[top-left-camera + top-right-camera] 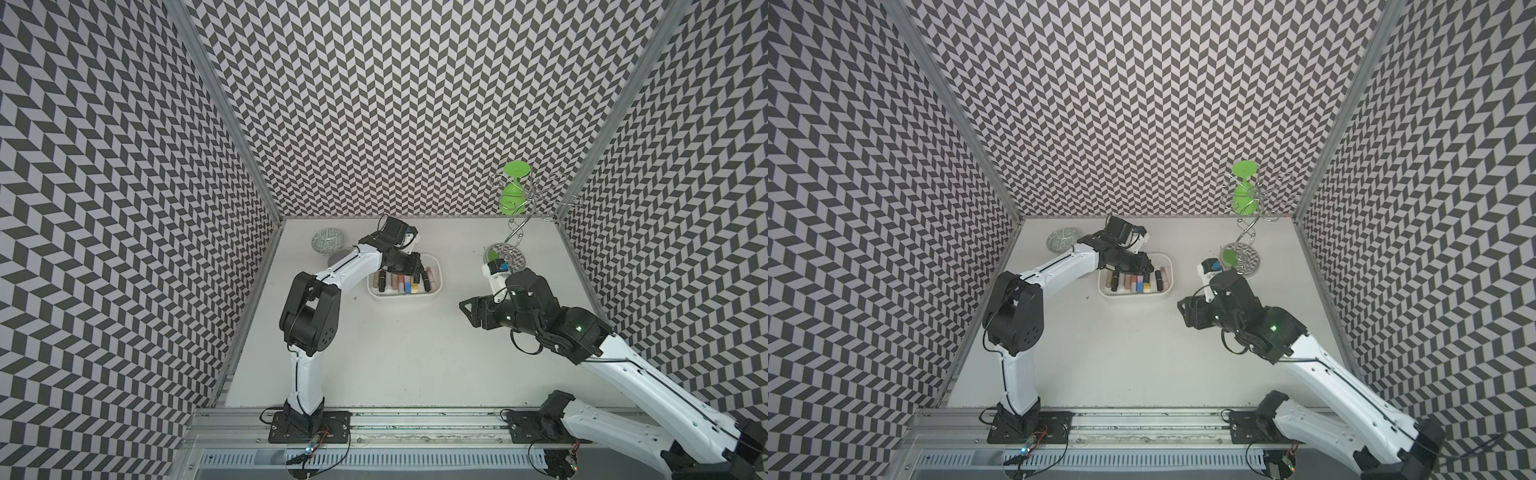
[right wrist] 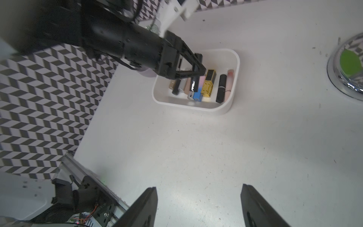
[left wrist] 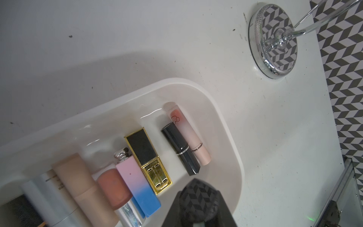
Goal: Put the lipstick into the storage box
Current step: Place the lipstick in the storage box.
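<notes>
One lipstick hangs pinched over the storage box, with the drop not yet made.

From the right wrist view I judge the left tool to be pressed together on that glossy black lipstick, just above the row of tubes lying inside; the left wrist view hides the grip itself. In both top views the box sits toward 12 o'clock from the middle of the counter. The right tool is spread, holds nothing and hangs out at 3 o'clock, well apart from the box. To do this well, I would nudge toward the box's 3 o'clock end, where bare floor shows between the gold case and the dark tube. Then I would lower until nearly touching, release slowly so nothing rolls, and lift straight up.
</notes>
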You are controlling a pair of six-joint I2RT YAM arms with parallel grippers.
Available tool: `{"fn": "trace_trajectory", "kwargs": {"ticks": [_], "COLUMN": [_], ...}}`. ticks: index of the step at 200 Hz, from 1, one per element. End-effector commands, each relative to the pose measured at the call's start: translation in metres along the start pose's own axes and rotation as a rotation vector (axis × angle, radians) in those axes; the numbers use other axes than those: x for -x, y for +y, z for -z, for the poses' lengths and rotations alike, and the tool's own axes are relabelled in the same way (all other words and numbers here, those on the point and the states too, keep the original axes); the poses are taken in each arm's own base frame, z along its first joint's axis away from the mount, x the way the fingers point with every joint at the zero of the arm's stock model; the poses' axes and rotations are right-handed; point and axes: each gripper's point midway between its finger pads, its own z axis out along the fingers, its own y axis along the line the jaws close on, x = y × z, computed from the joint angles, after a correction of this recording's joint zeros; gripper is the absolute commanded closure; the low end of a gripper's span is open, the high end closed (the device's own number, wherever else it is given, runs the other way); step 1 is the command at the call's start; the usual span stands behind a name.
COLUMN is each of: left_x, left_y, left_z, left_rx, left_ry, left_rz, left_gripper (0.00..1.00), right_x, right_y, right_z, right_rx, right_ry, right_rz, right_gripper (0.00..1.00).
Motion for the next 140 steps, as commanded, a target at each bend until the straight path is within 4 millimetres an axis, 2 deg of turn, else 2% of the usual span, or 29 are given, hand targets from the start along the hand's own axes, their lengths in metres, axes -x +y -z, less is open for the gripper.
{"fn": "trace_trajectory", "kwargs": {"ticks": [1, 26, 75, 140], "left_x": [0.015, 0.013, 0.011, 0.012], "left_y": [-0.009, -0.005, 0.009, 0.030], "left_z": [-0.004, -0.016, -0.039, -0.052], "left_rx": [-0.042, -0.048, -0.056, -0.047], "left_ry": [-0.037, -0.027, -0.005, -0.004], "left_rz": [-0.038, -0.036, -0.010, 0.029], "left_gripper": [1.00, 1.00, 1.00, 1.00], "right_x": [0.040, 0.041, 0.036, 0.029], "right_y": [0.027, 0.031, 0.028, 0.021], "right_z": [0.012, 0.011, -0.005, -0.018], "right_rx": [0.140, 0.165, 0.142, 0.116], "right_ry": [-0.202, -0.227, -0.189, -0.154], "right_rz": [0.062, 0.111, 0.131, 0.142], "right_gripper": [0.27, 0.27, 0.27, 0.27]}}
